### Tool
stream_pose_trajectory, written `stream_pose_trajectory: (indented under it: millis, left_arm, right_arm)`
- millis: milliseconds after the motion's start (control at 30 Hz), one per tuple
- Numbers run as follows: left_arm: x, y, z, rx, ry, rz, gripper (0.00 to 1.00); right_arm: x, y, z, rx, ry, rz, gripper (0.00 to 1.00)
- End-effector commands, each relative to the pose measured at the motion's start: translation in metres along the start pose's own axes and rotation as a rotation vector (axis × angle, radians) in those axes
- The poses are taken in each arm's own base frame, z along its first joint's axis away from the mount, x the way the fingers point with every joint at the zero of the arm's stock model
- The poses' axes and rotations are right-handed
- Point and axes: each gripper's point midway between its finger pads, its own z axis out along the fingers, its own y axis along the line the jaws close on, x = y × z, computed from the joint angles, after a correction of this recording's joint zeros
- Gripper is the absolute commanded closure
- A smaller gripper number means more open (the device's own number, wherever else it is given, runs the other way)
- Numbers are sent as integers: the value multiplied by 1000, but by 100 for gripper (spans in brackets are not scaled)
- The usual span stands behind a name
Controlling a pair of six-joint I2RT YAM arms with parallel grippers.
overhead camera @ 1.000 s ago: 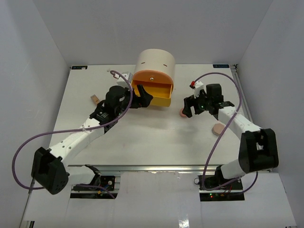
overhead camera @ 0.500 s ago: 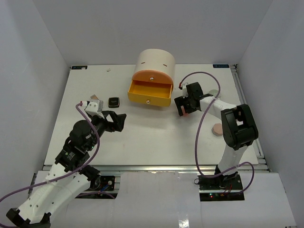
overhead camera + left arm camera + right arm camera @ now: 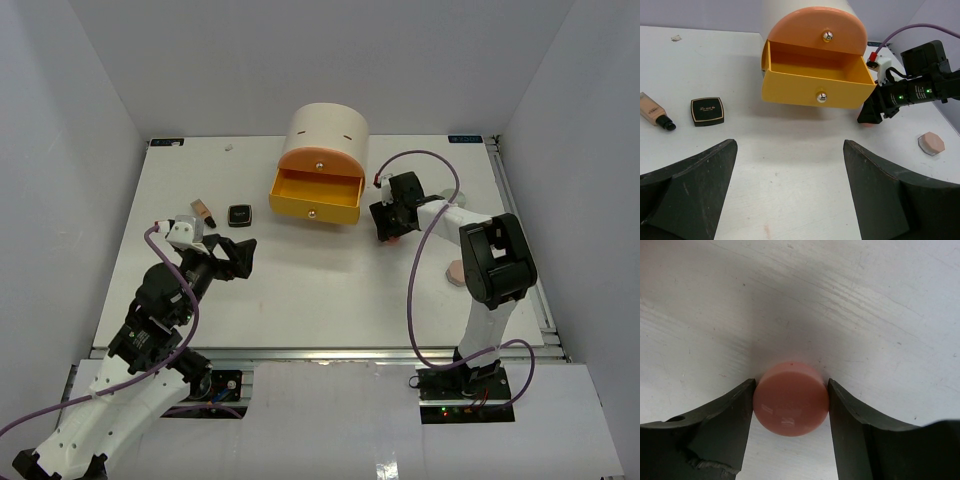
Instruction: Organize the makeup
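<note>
My right gripper (image 3: pixel 390 226) is down on the table just right of the open drawer, shut on a pink round compact (image 3: pixel 791 401), with both fingers against its sides. It also shows in the left wrist view (image 3: pixel 874 113). My left gripper (image 3: pixel 236 258) is open and empty above the table at the near left (image 3: pixel 790 150). A black square compact (image 3: pixel 239 214) and a tan dark-capped bottle (image 3: pixel 204 211) lie left of the drawer, and both show in the left wrist view, the compact (image 3: pixel 707 110) and the bottle (image 3: pixel 654 110). A peach octagonal compact (image 3: pixel 456 272) lies at the right (image 3: pixel 931 144).
The cream cylindrical drawer unit (image 3: pixel 328 130) stands at the back centre, its yellow drawer (image 3: pixel 314 196) pulled open; the left wrist view shows nothing inside it (image 3: pixel 815 80). White walls enclose the table on three sides. Purple cables loop off both arms.
</note>
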Motion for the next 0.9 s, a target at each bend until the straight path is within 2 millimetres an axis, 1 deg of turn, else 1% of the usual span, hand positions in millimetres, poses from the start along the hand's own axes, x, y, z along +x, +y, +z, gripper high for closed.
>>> stream_pose_trajectory:
  millis: [0,33,100,167,200,267,300,367,400,433,500,567,600,633,667,733,800,867]
  left_arm:
    - [-1,4,-1,-16,-7,6,2]
    - [-1,4,0,-16,-6,8,2]
    - [0,4,0,-15,-3,7,2]
    - [0,4,0,-15,-3,8,2]
    - [0,3,0,-13,-4,8,2]
    - [0,3,0,-12,-4,7,2]
    - [0,3,0,-12,-2,7,2]
    - [0,4,0,-15,-2,7,2]
    - [-1,4,0,-15,-5,7,2]
    - [-1,4,0,-16,-6,7,2]
    - [-1,4,0,-16,-7,5,2]
    - [0,4,0,-16,-4,7,2]
    - [0,4,0,-17,-2,8,2]
    - [1,4,0,-19,0,8,2]
    - [1,5,1,-22,0,7,2]
    - [2,6,1,-28,3,8,2]
    - [3,7,1,-32,4,8,2]
    - [3,8,1,-38,3,7,2]
  right_arm:
    - [-7,-6,-18,9,-36,-49,73]
    - [-8,-6,-22,10,-42,-60,73]
    - [-16,-12,-38,34,-77,-117,84]
    - [-35,-12,-62,27,-145,-194,86]
    - [-48,-5,-78,-10,-196,-238,87]
    - [-64,16,-105,-123,-280,-356,90]
    - [-74,23,-121,-160,-334,-398,92]
    - [-100,36,-162,-198,-461,-460,92]
    - [-109,43,-174,-215,-500,-479,92]
    - [-115,48,-182,-222,-521,-492,92]
    - [-128,65,-196,-247,-565,-521,92]
    - [-137,85,-200,-274,-573,-541,92]
    - [-141,101,-196,-291,-566,-557,91]
    - [-147,112,-194,-292,-565,-567,90]
    - [-158,113,-195,-263,-575,-565,89]
    - [-174,122,-189,-230,-575,-556,87]
    - [-186,124,-179,-192,-566,-548,82]
    - [-190,124,-163,-163,-539,-539,75]
